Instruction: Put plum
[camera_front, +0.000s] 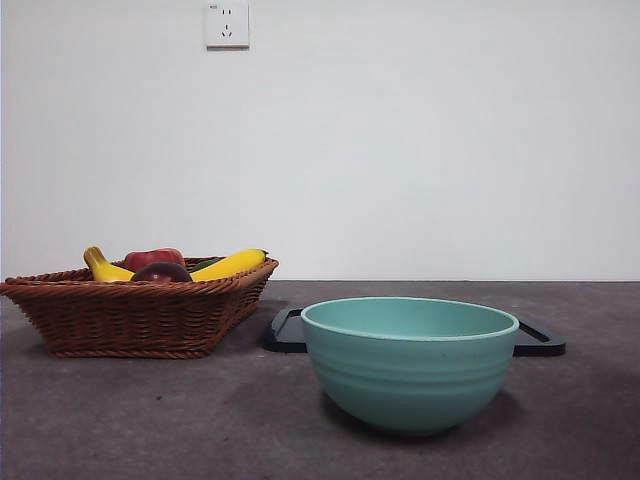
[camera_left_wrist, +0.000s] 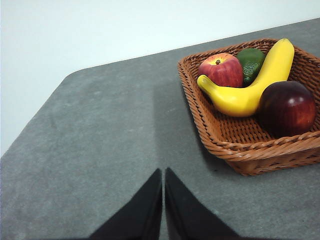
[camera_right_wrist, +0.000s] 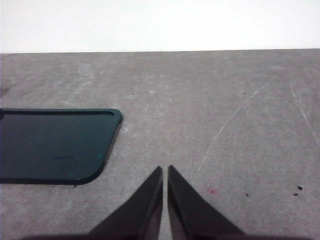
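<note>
Left pincer (camera_left_wrist: 163, 172): jaws pressed together, holding nothing, poised over bare grey surface (camera_left_wrist: 100, 140), apart from the basket.
Right pincer (camera_right_wrist: 165, 170): jaws likewise together and empty, above the surface just beside the corner of the dark tray (camera_right_wrist: 50, 145).
Basket (camera_left_wrist: 240, 150): brown wicker, the landmark here; its far side is cut off by the edge of the left wrist view.
Plum (camera_left_wrist: 286, 108): dark maroon and glossy, lying in the basket against the middle of its near rim, touching the banana; from the front only its top shows above the basket rim.
Banana (camera_left_wrist: 250, 85): yellow, curved across the middle of the basket.
Apple (camera_left_wrist: 221, 70): bright red, in the basket beyond the banana.
Green fruit (camera_left_wrist: 250, 62): in the basket, half hidden behind the banana; its kind is hard to make out.
Bowl (camera_front: 410, 365): teal, outside the basket, in front of the tray and hiding most of it; its inside cannot be seen.
Wall socket (camera_front: 227, 24): on the white wall, high above the basket.
</note>
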